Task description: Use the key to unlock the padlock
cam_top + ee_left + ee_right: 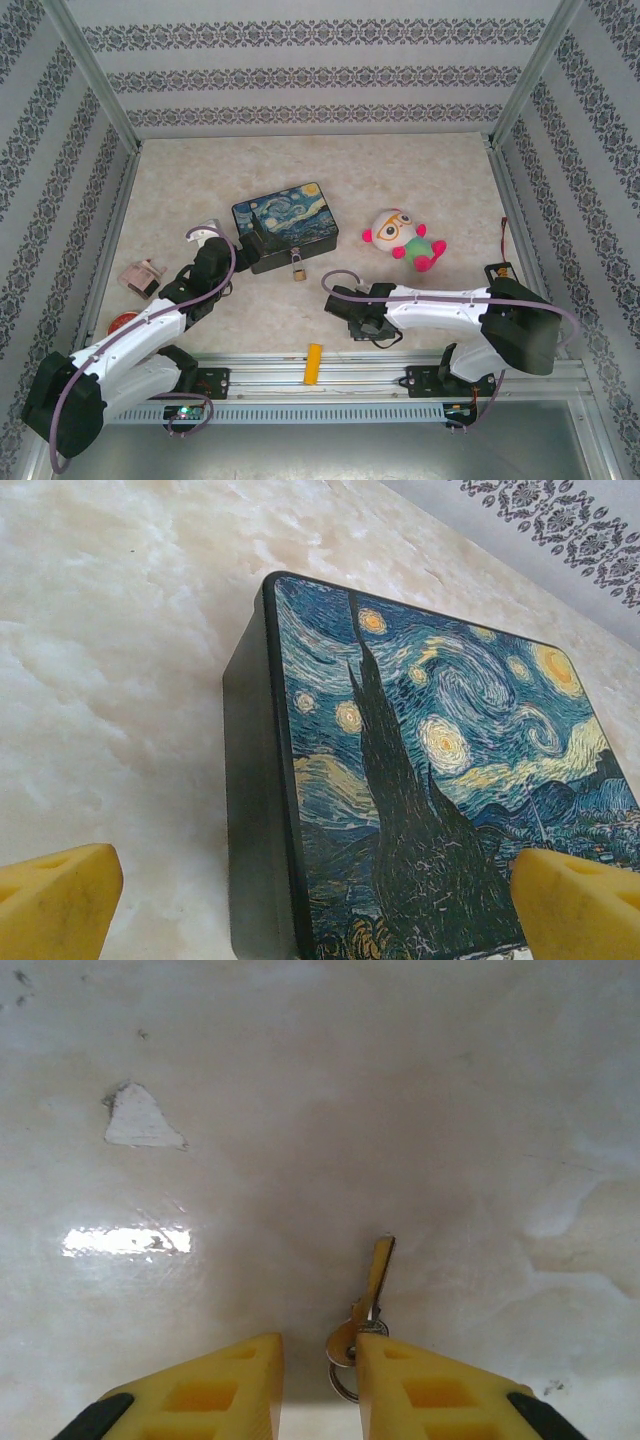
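Observation:
The small brass padlock (297, 271) hangs at the front edge of the starry-night tin (285, 224). In the right wrist view the thin key (375, 1278) lies on the table with its ring (342, 1380) at the near end. My right gripper (320, 1345) is open just over it, the key's head touching the inner edge of the right finger (420, 1390). From above, the right gripper (347, 313) is low on the table, right of the padlock. My left gripper (315, 910) is open wide, its fingertips straddling the tin's (430, 760) left end; from above it (256, 240) sits on that end.
A plush toy (402, 238) lies right of the tin. An orange-yellow block (314, 362) rests on the front rail. A pink object (141, 277) and a red one (122, 322) sit at the left. Patterned walls enclose the table.

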{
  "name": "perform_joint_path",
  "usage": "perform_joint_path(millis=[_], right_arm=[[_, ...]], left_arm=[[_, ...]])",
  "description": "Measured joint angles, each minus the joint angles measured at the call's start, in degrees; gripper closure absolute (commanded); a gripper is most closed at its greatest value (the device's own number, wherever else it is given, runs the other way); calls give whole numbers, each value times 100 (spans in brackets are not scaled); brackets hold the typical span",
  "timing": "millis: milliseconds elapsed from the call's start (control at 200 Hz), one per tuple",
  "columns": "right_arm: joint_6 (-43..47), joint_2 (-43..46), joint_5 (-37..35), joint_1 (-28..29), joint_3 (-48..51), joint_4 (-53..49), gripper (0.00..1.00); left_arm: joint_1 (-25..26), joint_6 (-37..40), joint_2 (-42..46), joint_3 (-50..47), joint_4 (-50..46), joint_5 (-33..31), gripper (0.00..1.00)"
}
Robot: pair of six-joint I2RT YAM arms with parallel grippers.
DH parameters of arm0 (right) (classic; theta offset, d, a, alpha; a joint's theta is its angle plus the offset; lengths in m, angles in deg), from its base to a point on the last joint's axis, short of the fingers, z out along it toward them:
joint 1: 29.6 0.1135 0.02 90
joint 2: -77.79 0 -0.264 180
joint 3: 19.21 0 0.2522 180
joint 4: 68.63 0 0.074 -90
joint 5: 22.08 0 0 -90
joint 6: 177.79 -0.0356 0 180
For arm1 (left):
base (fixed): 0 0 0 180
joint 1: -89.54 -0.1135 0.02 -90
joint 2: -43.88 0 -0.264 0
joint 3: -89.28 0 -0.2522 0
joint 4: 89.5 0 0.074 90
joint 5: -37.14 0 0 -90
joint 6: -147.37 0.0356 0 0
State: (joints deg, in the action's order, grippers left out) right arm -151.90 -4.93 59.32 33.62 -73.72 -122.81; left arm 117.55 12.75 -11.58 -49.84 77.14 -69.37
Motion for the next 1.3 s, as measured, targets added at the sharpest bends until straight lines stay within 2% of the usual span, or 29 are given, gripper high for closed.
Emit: perform_joint_path(millis=[500,984,1299], right_arm=[[-70,210,-17,-44,190,116,77],[-90,708,-131,-205,389,-11,74],[-87,732,-120,-282,533,-2,73]], left_arm=[[0,0,-35,0,0,72,1],[0,0,-72,0,4,146,1],[0,-37,-160,-2,7,155,1]])
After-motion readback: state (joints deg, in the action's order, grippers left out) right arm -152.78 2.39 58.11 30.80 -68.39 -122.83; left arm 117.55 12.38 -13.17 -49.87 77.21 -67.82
